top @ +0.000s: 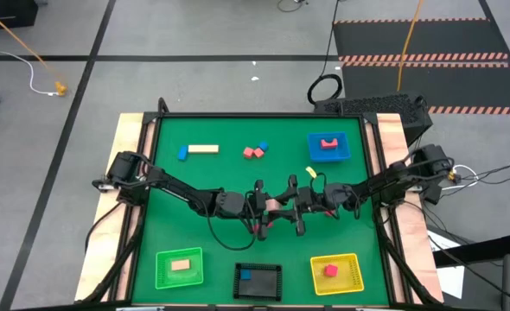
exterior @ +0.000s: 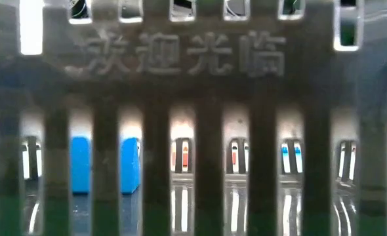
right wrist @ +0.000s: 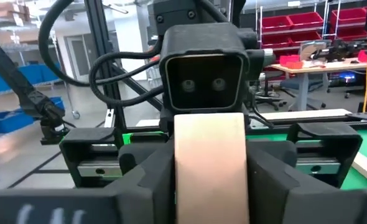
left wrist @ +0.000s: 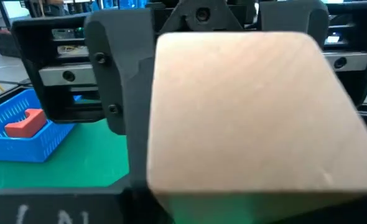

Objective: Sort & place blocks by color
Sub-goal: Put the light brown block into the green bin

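Note:
Above the middle of the green table my two grippers meet nose to nose. A tan wooden block [top: 275, 206] hangs between them; it fills the left wrist view [left wrist: 258, 112] and stands narrow and upright in the right wrist view [right wrist: 209, 168]. My left gripper [top: 268, 207] is shut on it. From the table's right my right gripper [top: 296, 207] faces the block's other end, and the block hides whether it touches. On the far part of the table lie a tan bar [top: 204, 149], a blue block [top: 182, 153] and red blocks [top: 253, 152]. My left gripper pinches the tan block between its two fingers [right wrist: 149, 180], one on each narrow side [right wrist: 178, 177]. The fingers come level from the table's left. The block stands upright in the hold, lifted clear of the table.
Along the near edge stand a green tray [top: 162, 278] with a tan block, a black tray [top: 272, 289] with a blue block and a yellow tray [top: 352, 281] with a red block. A blue tray [top: 346, 154] at the far right holds a red block. The black tray's mesh [exterior: 206, 164] blocks the low view.

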You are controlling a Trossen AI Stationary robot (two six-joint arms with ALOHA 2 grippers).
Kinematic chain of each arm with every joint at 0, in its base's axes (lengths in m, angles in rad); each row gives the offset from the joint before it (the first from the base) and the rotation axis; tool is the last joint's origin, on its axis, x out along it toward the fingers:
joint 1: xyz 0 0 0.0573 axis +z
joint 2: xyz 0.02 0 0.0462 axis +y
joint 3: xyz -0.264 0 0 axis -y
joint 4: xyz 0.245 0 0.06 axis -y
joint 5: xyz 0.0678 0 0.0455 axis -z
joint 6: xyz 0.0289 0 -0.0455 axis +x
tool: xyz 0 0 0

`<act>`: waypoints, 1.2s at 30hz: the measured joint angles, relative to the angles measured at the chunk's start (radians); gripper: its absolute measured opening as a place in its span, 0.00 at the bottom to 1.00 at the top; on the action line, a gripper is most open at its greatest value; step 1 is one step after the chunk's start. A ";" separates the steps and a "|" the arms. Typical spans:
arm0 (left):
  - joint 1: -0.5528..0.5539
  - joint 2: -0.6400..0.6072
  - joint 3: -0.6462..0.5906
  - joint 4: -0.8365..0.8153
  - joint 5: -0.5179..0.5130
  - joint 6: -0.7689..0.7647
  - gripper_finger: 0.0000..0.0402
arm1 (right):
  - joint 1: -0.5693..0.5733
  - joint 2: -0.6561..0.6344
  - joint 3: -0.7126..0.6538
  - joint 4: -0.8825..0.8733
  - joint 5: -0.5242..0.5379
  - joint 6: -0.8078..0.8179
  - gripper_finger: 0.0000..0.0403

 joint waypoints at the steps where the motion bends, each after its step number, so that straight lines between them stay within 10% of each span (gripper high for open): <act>1: 0.000 0.000 0.000 0.000 0.000 0.000 0.33 | 0.000 0.000 0.000 0.000 -0.002 0.010 0.41; 8: 0.000 0.001 0.000 -0.003 0.037 -0.001 0.32 | -0.006 -0.055 -0.008 -0.062 -0.007 0.042 0.51; 21: -0.014 -0.003 0.001 -0.076 0.084 -0.109 0.32 | -0.040 -0.441 -0.014 -0.735 0.053 0.250 0.59; 36: -0.110 -0.323 0.001 -0.991 0.294 -0.551 0.32 | 0.005 -0.516 -0.014 -1.293 0.014 0.886 0.56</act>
